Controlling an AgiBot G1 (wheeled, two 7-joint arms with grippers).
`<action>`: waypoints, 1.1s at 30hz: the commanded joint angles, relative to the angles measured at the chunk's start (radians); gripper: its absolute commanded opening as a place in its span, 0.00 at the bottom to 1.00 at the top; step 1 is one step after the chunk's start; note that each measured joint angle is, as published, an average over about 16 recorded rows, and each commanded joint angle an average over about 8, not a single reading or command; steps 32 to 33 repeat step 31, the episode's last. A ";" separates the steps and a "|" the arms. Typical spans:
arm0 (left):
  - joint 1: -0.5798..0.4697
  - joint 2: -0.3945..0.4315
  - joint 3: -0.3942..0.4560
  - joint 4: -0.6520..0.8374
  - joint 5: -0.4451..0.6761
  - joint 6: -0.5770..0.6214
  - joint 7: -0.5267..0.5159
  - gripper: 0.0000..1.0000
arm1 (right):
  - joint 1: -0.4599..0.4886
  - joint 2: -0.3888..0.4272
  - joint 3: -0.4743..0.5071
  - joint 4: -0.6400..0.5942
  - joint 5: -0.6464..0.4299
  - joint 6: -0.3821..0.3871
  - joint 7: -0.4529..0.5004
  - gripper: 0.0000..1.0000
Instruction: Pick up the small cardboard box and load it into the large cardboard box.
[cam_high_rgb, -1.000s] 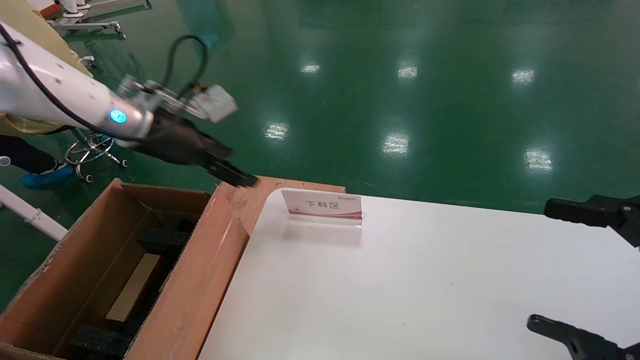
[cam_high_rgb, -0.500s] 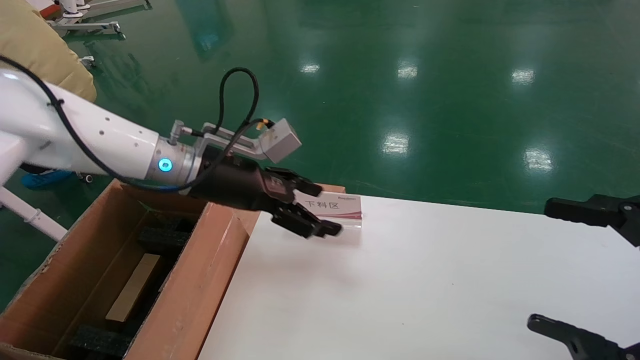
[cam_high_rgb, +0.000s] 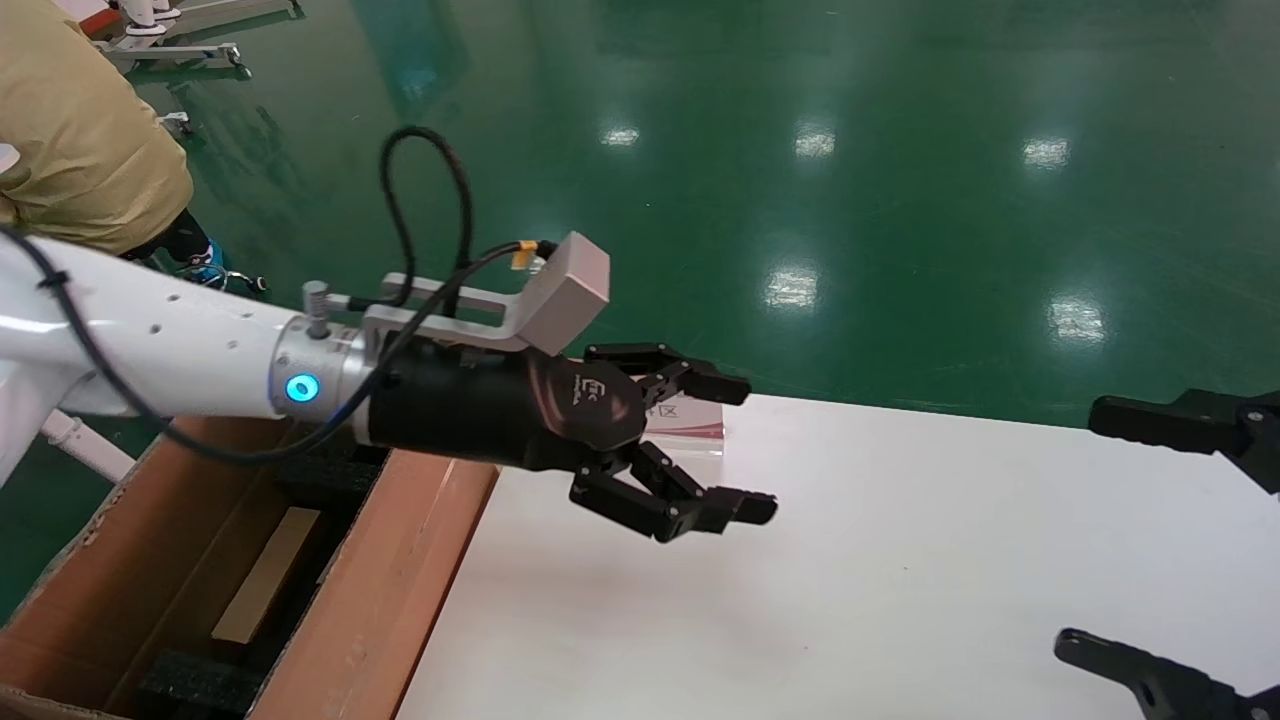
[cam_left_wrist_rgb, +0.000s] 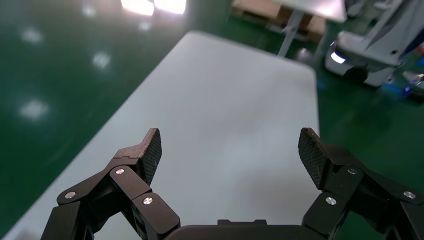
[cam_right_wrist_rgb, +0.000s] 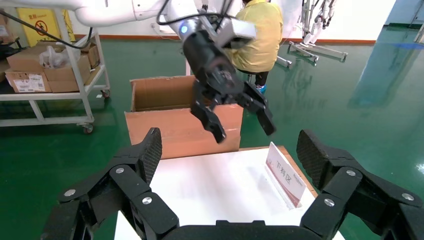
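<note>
The large cardboard box (cam_high_rgb: 330, 600) sits lower left against the bench (cam_high_rgb: 900, 560) edge; the left claw (cam_high_rgb: 735, 445) hovers wide open, empty, over bare bench; the right claw (cam_right_wrist_rgb: 230, 167) gapes empty too.

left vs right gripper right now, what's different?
1. The left gripper reaches out over the white table, in front of the sign; the right gripper sits at the table's right edge.
2. The head view shows the left gripper's whole body and white arm; of the right gripper only its fingertips show.

Shared: both are black, open and empty.
</note>
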 joint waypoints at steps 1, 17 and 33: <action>0.043 -0.006 -0.063 -0.029 -0.014 0.015 0.018 1.00 | 0.000 0.000 0.001 0.000 0.000 0.000 0.000 1.00; 0.332 -0.046 -0.484 -0.223 -0.111 0.114 0.142 1.00 | -0.002 -0.002 0.006 0.001 -0.004 -0.003 0.004 1.00; 0.345 -0.048 -0.507 -0.230 -0.116 0.118 0.145 1.00 | -0.002 -0.003 0.010 0.002 -0.006 -0.003 0.005 1.00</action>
